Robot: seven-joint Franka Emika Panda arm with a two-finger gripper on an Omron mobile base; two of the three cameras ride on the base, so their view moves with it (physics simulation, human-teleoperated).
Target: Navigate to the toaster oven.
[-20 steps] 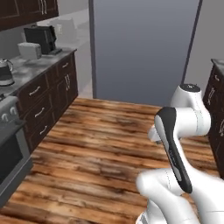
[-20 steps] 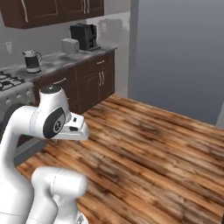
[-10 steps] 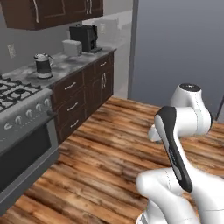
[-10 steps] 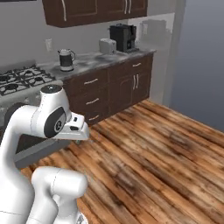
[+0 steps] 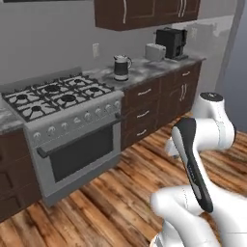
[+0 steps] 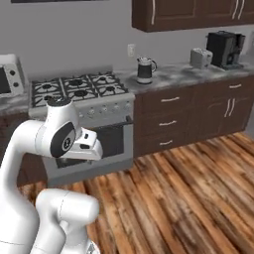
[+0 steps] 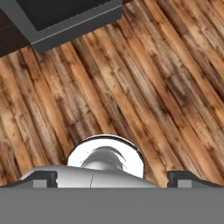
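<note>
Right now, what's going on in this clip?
The robot is driving through a kitchen toward the toaster oven, which sits on the counter at the far left of the right base view, left of the gas range. A kettle, toaster and coffee machine stand on the counter to the range's right. The hand is open, holds nothing and points down at the wooden floor.

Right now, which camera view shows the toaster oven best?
The right base view: the toaster oven stands at its left edge, on the counter left of the gas range, partly cut off. The left base view and hand view give no clear sight of it.
</note>
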